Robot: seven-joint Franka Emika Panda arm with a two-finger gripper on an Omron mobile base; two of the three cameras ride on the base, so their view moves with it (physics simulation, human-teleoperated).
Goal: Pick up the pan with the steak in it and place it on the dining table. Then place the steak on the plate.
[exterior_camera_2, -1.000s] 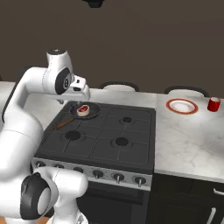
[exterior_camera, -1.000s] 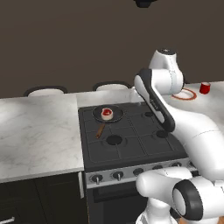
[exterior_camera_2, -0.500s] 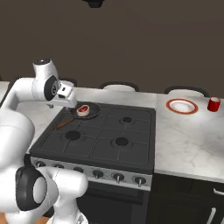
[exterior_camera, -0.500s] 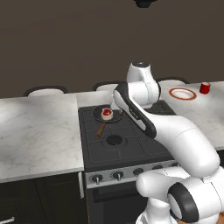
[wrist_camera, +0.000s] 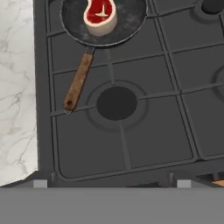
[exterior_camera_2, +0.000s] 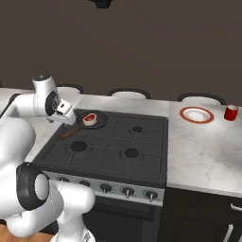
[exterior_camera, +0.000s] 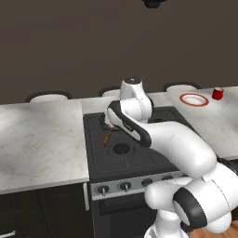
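Arm swung left; pan with steak lies ahead of open tool.

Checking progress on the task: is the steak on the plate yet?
No, the steak lies in the pan on the stove; the plate holds nothing.

Dark brown wall behind white marble counters flanking a black stove.
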